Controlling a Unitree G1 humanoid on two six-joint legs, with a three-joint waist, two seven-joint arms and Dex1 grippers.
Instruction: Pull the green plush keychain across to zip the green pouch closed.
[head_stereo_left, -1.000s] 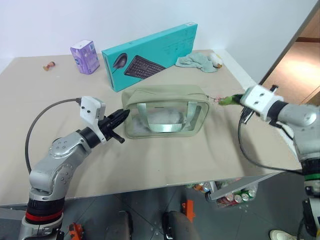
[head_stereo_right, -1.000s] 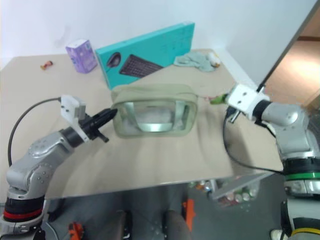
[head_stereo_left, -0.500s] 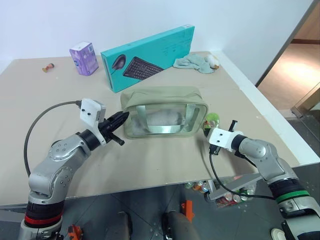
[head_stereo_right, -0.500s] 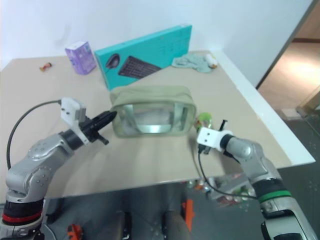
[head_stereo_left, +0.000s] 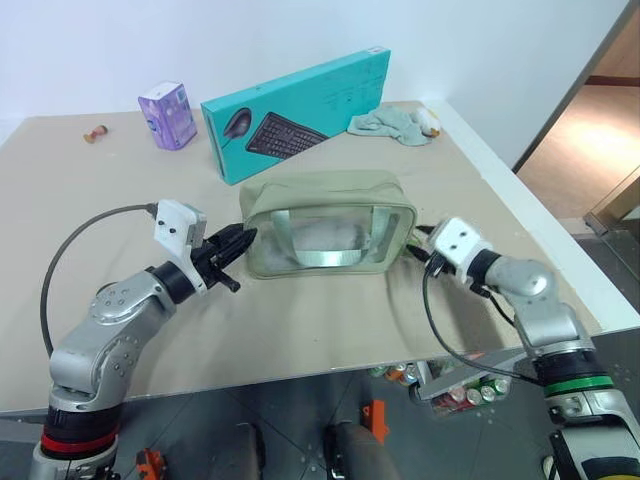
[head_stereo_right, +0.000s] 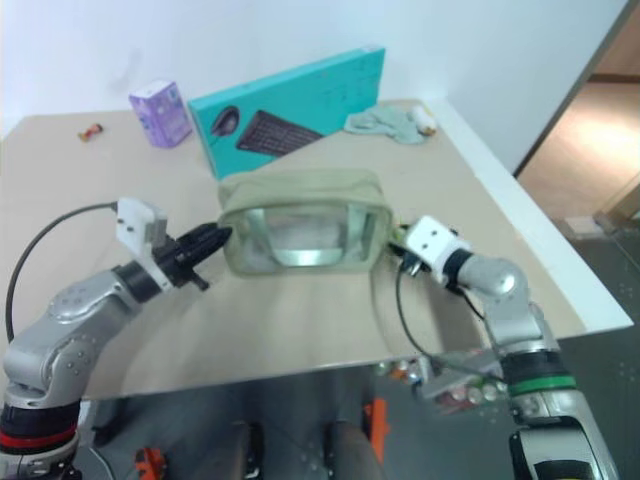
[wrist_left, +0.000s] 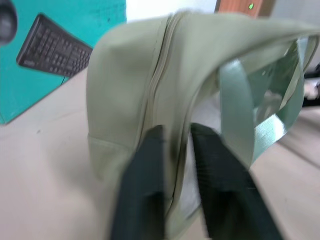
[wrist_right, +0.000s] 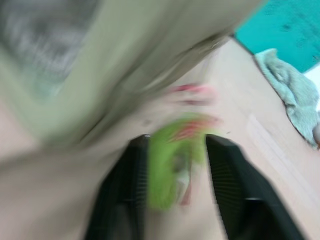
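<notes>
since the earlier frames the right arm has dropped from out wide and swung back in to the pouch's right end, and the green plush keychain (wrist_right: 172, 165) now sits between the right gripper (wrist_right: 175, 185) fingers instead of being held out at the side. those fingers stand apart on either side of the charm with gaps showing, so it looks like a loose bracket rather than a pinch. the charm hangs just off the right end of the green pouch (head_stereo_left: 325, 225), which sits mid-table with its clear panel facing the robot.

the left gripper (wrist_left: 172, 150) is at the pouch's left end, its fingers a little apart with the fabric edge by the zipper between them; whether they actually press it is hard to say.

judging by the zipper line seen from the left wrist, the zip looks mostly run, so this reads as the tail end of the pull or a re-grab. next move probably needs the right fingers to close on the charm and the left to keep the pouch steady.

count: one pouch, one keychain, one teal keyboard box (head_stereo_left: 300, 110), one purple carton (head_stereo_left: 168, 115), one pale cloth (head_stereo_left: 392, 124), all on the table (head_stereo_left: 300, 320).
</notes>
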